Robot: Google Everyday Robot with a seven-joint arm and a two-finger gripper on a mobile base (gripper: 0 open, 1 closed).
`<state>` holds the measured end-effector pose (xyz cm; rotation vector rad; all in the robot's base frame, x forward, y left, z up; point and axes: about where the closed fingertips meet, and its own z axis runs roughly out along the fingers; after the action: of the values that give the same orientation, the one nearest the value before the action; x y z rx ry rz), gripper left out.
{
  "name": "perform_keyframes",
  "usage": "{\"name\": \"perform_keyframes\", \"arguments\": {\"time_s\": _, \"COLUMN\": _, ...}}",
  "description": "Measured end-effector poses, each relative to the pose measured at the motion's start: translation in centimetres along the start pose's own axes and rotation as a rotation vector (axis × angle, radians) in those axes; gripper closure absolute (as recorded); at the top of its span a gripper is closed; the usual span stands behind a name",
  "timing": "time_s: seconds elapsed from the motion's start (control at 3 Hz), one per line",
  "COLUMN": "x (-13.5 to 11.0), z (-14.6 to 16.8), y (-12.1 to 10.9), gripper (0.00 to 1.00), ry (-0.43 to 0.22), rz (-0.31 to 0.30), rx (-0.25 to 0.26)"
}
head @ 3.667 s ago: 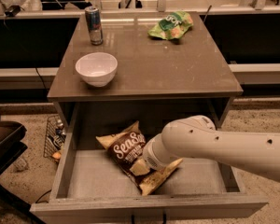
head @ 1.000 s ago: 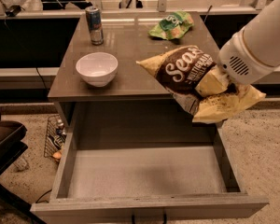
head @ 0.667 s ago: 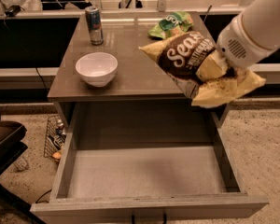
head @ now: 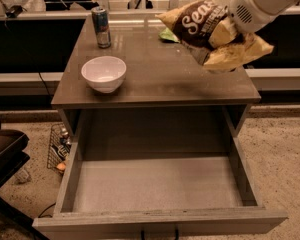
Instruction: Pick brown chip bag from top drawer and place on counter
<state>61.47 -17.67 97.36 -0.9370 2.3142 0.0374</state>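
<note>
My gripper is shut on the brown chip bag and holds it in the air above the right rear part of the counter. The bag is dark brown with white script and pale yellow ends; its lower end hangs crumpled below the gripper. The white arm enters from the top right. The top drawer stands pulled open below the counter, and its grey floor holds nothing.
A white bowl sits at the counter's front left. A drink can stands at the back left. A green chip bag lies at the back, mostly hidden behind the brown bag. A wire basket sits on the floor at left.
The gripper has lifted the brown chip bag out of the drawer and carried it up and back over the counter. The drawer now holds nothing.
</note>
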Motion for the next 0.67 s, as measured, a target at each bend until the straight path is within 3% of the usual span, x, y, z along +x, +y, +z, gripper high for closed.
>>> {"name": "perform_keyframes", "arguments": {"time_s": 0.67, "x": -3.1, "z": 5.6, "y": -3.8, "gripper": 0.97, "ry": -0.227, "rz": 0.072, "rx": -0.037}}
